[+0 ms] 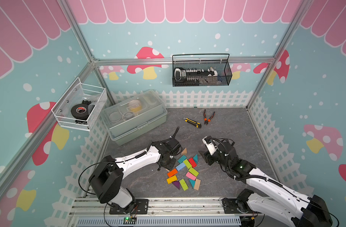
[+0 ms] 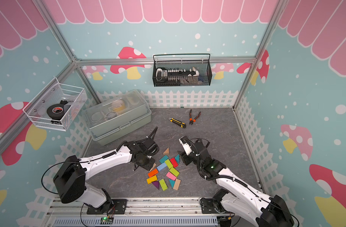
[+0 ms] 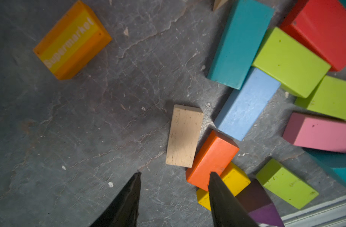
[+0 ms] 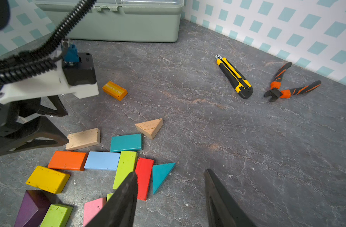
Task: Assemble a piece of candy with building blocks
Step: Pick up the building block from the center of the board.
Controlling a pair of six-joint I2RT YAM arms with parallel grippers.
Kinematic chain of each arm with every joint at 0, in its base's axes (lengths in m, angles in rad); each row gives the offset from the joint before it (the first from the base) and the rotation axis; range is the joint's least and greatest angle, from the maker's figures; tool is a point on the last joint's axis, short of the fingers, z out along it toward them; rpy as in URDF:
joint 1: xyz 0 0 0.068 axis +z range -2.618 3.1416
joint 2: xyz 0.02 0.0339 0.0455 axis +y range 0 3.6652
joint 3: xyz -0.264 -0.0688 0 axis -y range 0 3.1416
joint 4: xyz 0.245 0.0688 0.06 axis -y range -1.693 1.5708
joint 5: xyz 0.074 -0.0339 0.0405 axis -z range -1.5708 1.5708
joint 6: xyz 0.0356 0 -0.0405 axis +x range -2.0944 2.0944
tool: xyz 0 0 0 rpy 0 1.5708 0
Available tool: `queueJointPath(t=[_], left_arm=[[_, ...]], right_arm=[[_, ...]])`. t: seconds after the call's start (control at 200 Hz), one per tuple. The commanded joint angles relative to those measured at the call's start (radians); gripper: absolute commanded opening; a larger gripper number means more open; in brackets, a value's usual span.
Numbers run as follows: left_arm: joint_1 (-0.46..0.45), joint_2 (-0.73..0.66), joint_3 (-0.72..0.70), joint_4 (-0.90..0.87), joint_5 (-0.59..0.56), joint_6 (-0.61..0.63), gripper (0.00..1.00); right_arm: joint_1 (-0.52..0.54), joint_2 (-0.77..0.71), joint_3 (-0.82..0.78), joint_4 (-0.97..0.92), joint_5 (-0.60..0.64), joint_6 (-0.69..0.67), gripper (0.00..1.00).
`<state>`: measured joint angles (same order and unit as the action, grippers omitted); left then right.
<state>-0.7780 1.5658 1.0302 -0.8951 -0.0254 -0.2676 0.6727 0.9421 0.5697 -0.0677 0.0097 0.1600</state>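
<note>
Light, stiff tan block lies just ahead of the left gripper—both jaws parted, empty—so pinch its long sides.

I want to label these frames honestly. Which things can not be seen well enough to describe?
- Left gripper: in both top views the arm's own wrist covers its tips; only the wrist views show them apart, holding nothing.
- Plain tan block: in the top views mostly under the left arm.
- Contents of the black mesh basket: too small to identify.
- Items inside the lidded plastic box: blurred by its cloudy lid.
- Purple wedge: cut off by the right wrist view's edge.
</note>
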Motion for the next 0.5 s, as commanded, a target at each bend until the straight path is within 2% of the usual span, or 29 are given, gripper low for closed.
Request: queueJointPath(t=[0.0, 0.255, 0.495], left_arm=[[0.014, 0.037, 0.017, -0.020, 0.056, 0.052, 0.55], [0.056, 0.095, 0.031, -0.016, 0.068, 0.073, 0.54], [0.066, 0.138, 0.069, -0.018, 0.134, 0.110, 0.53]], right_arm=[[-0.003, -0.003, -0.012, 0.011, 0.016, 0.026, 0.55], [-0.003, -0.008, -0.016, 0.010, 0.025, 0.022, 0.54], [-0.002, -0.001, -0.014, 0.007, 0.024, 0.020, 0.53]])
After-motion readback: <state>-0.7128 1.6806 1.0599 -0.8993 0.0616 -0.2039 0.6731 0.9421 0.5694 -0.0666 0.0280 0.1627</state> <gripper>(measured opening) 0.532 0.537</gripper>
